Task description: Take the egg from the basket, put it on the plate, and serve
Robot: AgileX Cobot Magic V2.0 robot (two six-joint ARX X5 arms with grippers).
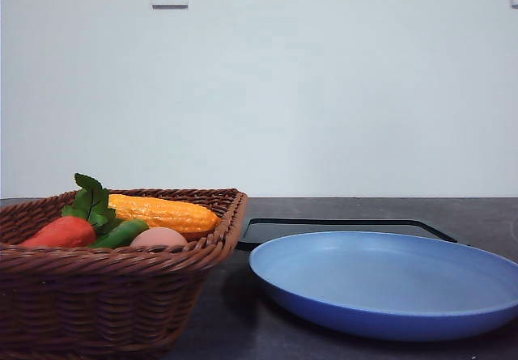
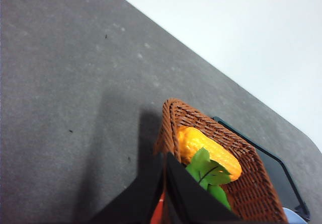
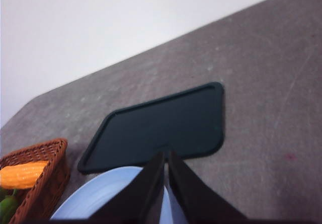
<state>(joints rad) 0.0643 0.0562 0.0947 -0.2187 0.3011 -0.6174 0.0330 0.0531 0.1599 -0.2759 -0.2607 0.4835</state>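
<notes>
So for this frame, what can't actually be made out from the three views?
- Egg: front view, lower part hidden by the basket rim.
- Basket: front view, cut off by the left and bottom edges.
- Plate: right wrist view, mostly cut off by the bottom edge and covered by the right gripper.
- Left gripper: fingers look closed; their tips hide part of the basket's contents.

One brown woven wicker basket [image 1: 105, 283] holds one pinkish-tan egg [image 1: 158, 237], one yellow corn cob [image 1: 162, 213], one red leafy vegetable [image 1: 61, 232] and one green pod [image 1: 121, 234]. Beside the basket: one light-blue round plate [image 1: 388, 283], one black rectangular tray [image 1: 340, 228].
</notes>
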